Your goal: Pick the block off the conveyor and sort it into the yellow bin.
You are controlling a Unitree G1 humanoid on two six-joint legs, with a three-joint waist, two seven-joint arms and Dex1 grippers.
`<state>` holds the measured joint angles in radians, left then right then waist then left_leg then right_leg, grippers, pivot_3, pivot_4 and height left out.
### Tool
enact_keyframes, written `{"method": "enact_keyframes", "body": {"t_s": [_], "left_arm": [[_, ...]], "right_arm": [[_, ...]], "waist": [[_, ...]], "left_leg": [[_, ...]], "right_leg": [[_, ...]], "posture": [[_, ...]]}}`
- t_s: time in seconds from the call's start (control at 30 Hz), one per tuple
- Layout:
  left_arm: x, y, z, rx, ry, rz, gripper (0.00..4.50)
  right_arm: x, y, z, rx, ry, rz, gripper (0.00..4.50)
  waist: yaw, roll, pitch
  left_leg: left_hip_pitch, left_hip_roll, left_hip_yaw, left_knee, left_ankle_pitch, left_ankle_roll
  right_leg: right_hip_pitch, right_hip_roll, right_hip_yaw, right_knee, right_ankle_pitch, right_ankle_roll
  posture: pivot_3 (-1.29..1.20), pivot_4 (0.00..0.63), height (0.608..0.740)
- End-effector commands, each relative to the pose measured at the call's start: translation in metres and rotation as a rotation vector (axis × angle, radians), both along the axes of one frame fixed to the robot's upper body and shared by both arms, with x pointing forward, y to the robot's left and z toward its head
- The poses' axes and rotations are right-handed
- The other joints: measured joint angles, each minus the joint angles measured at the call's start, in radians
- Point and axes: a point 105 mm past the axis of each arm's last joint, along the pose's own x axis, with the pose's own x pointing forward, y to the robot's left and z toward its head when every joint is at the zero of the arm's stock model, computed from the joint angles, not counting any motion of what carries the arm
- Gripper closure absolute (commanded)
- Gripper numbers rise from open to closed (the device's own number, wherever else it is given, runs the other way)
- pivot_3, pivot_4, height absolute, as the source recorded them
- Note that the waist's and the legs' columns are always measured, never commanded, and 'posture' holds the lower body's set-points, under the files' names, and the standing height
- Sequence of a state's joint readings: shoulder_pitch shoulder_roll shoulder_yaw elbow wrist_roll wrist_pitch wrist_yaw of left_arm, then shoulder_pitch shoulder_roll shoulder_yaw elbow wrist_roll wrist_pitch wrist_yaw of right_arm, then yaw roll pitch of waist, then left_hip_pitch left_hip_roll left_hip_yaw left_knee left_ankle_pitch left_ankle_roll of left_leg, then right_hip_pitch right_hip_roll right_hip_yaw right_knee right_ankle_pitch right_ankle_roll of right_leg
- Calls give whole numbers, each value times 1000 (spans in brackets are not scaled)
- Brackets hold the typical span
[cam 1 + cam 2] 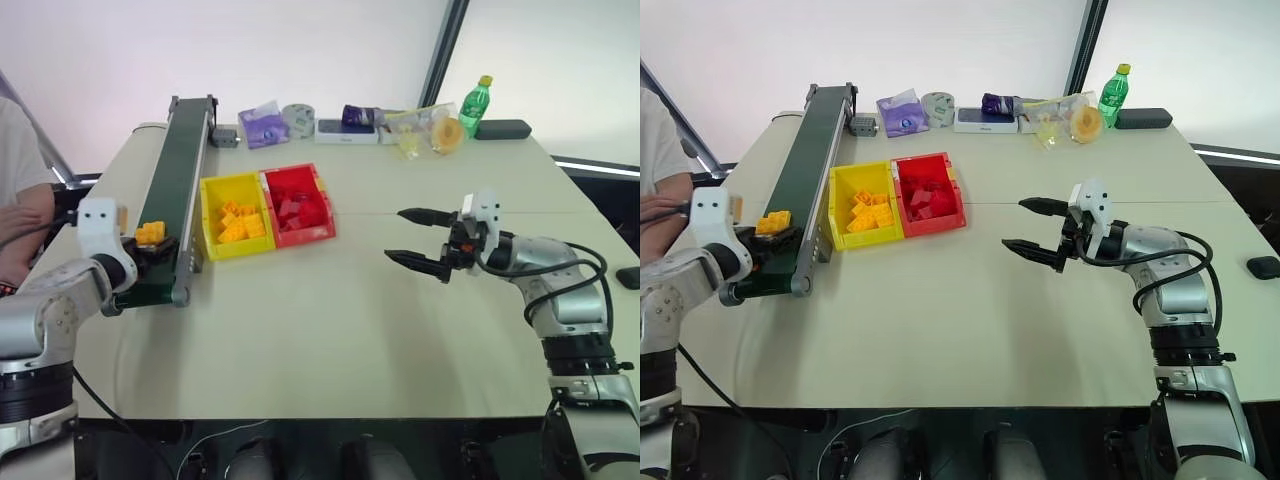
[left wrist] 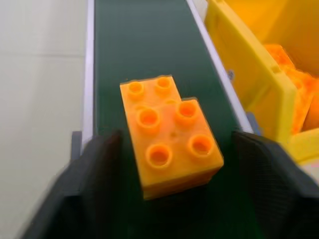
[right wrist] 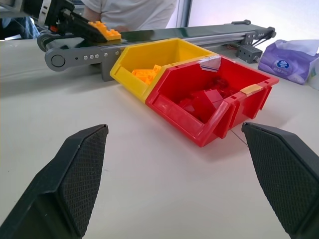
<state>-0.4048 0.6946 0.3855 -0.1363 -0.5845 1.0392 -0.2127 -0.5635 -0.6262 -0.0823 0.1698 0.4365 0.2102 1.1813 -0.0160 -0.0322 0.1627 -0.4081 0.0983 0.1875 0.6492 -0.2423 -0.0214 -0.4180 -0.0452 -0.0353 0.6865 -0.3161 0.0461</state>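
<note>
Nearest the head camera, the left gripper (image 1: 150,250) is sitting at the near end of the conveyor (image 1: 180,180), its two black fingers (image 2: 99,164) standing on either side of the block (image 2: 167,144). Gaps are showing between each pad and the block's sides in the left wrist view, so the jaws are bracketing it without pinching. That yellow-orange block is resting studs-up on the dark green belt, close to the near roller, with a second brick piece sitting against its far edge. Just beside the conveyor, the yellow bin (image 1: 207,215) is lying on the desk (image 1: 330,320), holding several orange bricks; the red bin (image 1: 320,195) is touching its far side and holding red bricks. Well apart, over bare desk, the right gripper (image 1: 415,238) is hovering level with fingers spread wide and holding nothing, pointing toward the bins. Along the far desk edge, a green bottle (image 1: 476,105), tissue pack (image 1: 262,127) and other small items are lying. At the left edge, a person's arm (image 1: 25,210) is showing.
</note>
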Motion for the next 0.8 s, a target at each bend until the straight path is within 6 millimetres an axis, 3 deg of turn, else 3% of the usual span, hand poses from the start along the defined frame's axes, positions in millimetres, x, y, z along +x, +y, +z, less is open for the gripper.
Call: {"method": "enact_keyframes", "body": {"t_s": [0.03, 0.07, 0.2, 0.33, 0.4, 0.57, 0.7, 0.8], "left_arm": [[-4, 9, 13, 23, -36, 46, 2895], [-5, 10, 14, 21, -39, 48, 3193], [0, 9, 44, 60, -173, 53, 3131], [9, -23, 77, 50, -338, -77, 3131], [17, -41, 85, -46, -362, -116, 3131], [54, -70, 81, 30, -365, -103, 3131], [89, -87, 63, 30, -300, -33, 3131], [101, -97, 51, 41, -252, -50, 3131]], "right_arm": [[-5, -2, 14, 1, -60, 0, 0], [-5, -2, 14, 1, -59, 0, 0], [-5, -2, 15, 2, -60, 0, 0], [-4, -2, 15, 3, -61, -1, 0], [-3, 0, 15, 6, -62, 0, 0], [-1, 4, 17, 20, -71, 3, 0], [1, 5, 16, 21, -73, -2, 0], [1, 3, 17, 20, -78, -9, 0]], "waist": [[1, 0, 0], [1, 0, 0], [0, 0, 0], [6, 0, 0], [7, 0, 0], [2, 0, 0], [3, 0, 0], [0, 0, 0]], "left_leg": [[0, 0, 0, 0, 0, 0], [0, 0, 0, 0, 0, 0], [0, 0, 0, 0, 0, 0], [0, 0, 0, 1, 0, 0], [0, -1, 0, 1, 0, 0], [0, -3, -1, 1, 0, 0], [0, -3, 0, 2, 0, 0], [0, -3, 1, 1, 0, 0]], "right_leg": [[0, 0, 0, 0, 0, 0], [0, 0, 0, 0, 0, 0], [0, 0, 0, 0, 0, 0], [1, 0, 0, 0, 0, 0], [1, 0, 0, 0, 0, 0], [2, 1, 0, 0, 0, 0], [1, 2, 0, 0, 0, 0], [1, 2, 0, 0, 0, 1]], "posture": [[0, 150, 740], [0, 150, 740], [0, 150, 740], [0, 150, 740], [0, 150, 740], [0, 150, 740], [0, 150, 740], [0, 150, 740]]}}
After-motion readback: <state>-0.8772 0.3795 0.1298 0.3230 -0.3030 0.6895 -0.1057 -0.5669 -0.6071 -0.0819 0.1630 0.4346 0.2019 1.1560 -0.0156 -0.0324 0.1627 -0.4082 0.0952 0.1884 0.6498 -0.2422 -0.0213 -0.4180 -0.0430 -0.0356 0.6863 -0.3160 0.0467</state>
